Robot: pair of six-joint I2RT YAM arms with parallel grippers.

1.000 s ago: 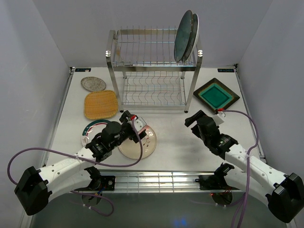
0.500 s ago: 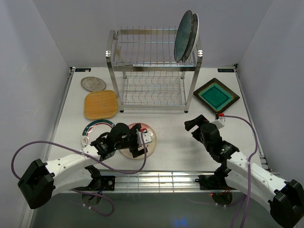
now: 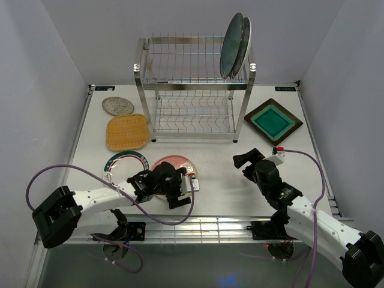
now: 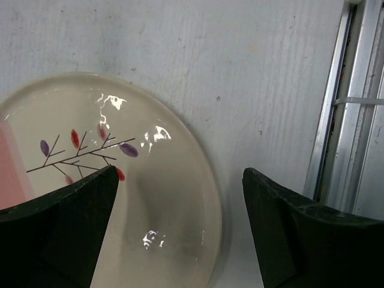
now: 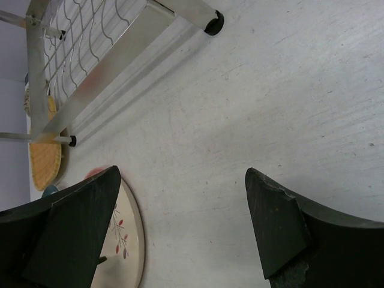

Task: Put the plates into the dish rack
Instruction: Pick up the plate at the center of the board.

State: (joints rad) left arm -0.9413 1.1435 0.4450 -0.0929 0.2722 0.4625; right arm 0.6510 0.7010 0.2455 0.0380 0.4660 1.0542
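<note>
Pink-cream plate (image 3: 177,163) half hidden beneath the left fingers (image 4: 60,234), spread apart; right fingers (image 5: 66,234) likewise apart.

The left arm (image 3: 99,198) and right arm (image 3: 318,221) are smooth white links joined by bulky black joints, with a black block at each base. A thin purple cable (image 3: 60,167) loops along each arm, and a red-and-white plug (image 3: 278,150) sits by the right wrist. The fingers (image 4: 66,222) are matte black wedges with scuffed edges.
</note>
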